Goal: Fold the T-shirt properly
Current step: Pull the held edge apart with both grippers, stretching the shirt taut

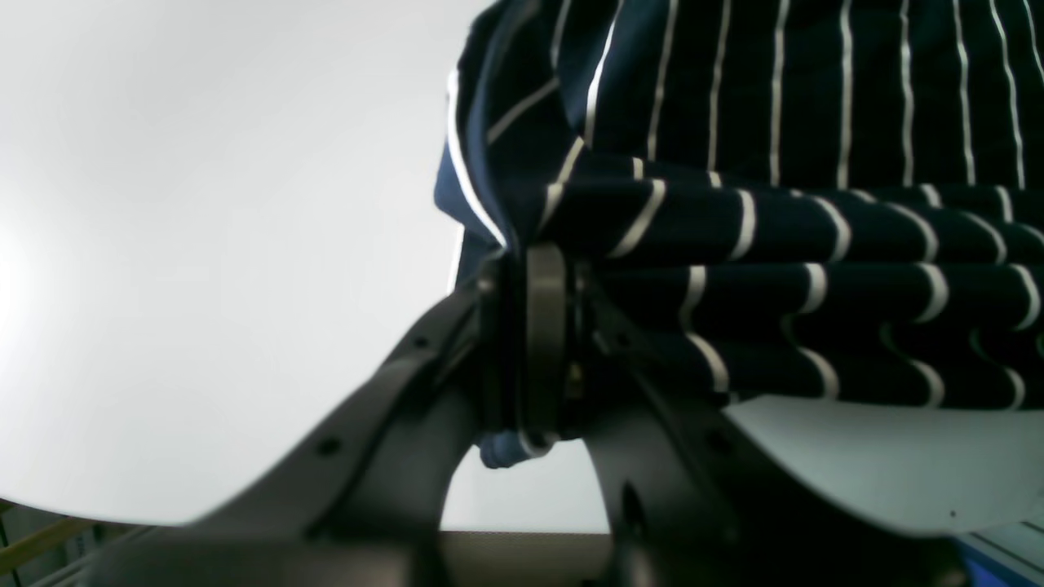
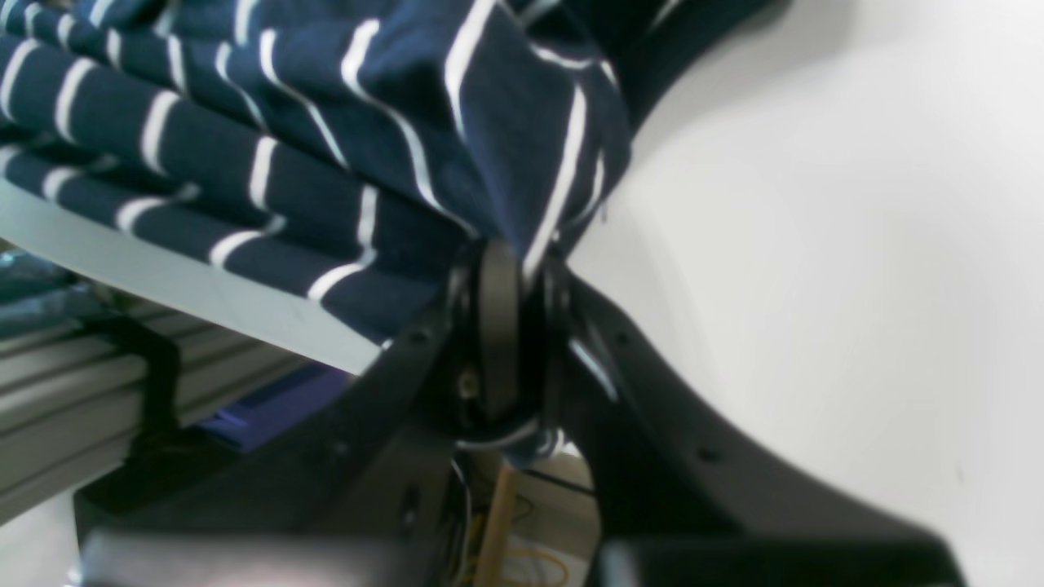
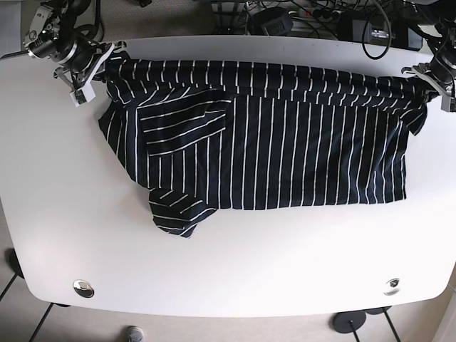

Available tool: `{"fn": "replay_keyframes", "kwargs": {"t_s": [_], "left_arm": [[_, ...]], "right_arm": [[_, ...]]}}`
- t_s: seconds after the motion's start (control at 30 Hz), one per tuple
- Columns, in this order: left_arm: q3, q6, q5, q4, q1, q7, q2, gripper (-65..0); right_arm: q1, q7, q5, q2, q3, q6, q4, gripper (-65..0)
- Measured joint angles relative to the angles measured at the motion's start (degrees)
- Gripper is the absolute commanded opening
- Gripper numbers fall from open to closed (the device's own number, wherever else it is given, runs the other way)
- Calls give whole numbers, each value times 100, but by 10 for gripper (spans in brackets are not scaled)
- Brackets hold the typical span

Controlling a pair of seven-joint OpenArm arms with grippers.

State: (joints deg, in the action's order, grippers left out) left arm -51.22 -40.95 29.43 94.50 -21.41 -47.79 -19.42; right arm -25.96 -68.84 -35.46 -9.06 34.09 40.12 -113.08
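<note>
A navy T-shirt with thin white stripes (image 3: 271, 142) lies stretched across the far half of the white table (image 3: 235, 271), a sleeve bunched at its lower left. My left gripper (image 3: 425, 80) is shut on the shirt's far right edge; in the left wrist view the jaws (image 1: 542, 342) pinch folded striped cloth (image 1: 775, 269). My right gripper (image 3: 107, 60) is shut on the shirt's far left corner; in the right wrist view its jaws (image 2: 502, 326) clamp gathered cloth (image 2: 342, 163). Both hold the top edge taut near the table's far edge.
Cables and power gear (image 3: 320, 14) lie behind the table's far edge. Two metal grommets (image 3: 84, 288) (image 3: 391, 286) sit near the front corners. An aluminium frame (image 2: 73, 383) shows below the table edge in the right wrist view.
</note>
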Motion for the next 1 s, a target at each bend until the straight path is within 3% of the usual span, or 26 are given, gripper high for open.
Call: {"fn": "replay_keyframes", "kwargs": {"t_s": [0.13, 0.2, 0.23, 0.3, 0.37, 0.4, 0.47, 0.53, 0.67, 0.73, 0.87, 0.93, 1.0], "left_arm": [[-4, 42, -50, 4, 0, 0, -4, -372], [-28, 44, -70, -9, -2, 0, -20, -279], [-31, 59, -68, -9, -2, 0, -31, -268], [-129, 59, -68, -13, -2, 0, -33, -261], [-372, 61, -55, -17, 0, 0, -33, -261], [-518, 81, 170, -33, -2, -127, -44, -260], [-643, 92, 841, -254, 4, -470, -107, -260], [-708, 90, 1523, -675, -4, -782, -376, -258], [-750, 103, 1869, -1276, 13, -977, -625, -179], [-750, 103, 1945, -1281, -7, -981, -636, -179], [-400, 105, 1788, -848, -76, -968, -667, -181], [-96, 103, 1506, 0, -225, -907, -374, -211], [114, 101, 940, 420, -275, -911, -50, -236]], "right_arm": [[-2, -44, -59, -2, -11, -4, 0, -629], [-35, -63, -116, -50, -262, -7, 0, -628], [-74, -59, -216, -57, -345, -7, 0, -614], [-175, -61, -420, -192, -468, -7, 0, -506], [-284, -70, -614, -299, -498, -7, 0, -327], [-361, -68, -824, -358, -498, -22, 0, -190], [-463, -79, -1193, -466, -503, -20, 0, -78], [-564, -76, -1626, -649, -505, -22, 0, -94], [-678, -59, -2468, -955, -505, -22, 0, -106], [-743, -66, -2684, -1113, -507, -22, 0, -109], [-719, -35, -2465, -1062, -404, -22, -2, -171], [-686, -83, -1676, -909, -402, -22, 4, -209], [-673, -59, -1403, -855, -385, -22, 2, -230]]}}
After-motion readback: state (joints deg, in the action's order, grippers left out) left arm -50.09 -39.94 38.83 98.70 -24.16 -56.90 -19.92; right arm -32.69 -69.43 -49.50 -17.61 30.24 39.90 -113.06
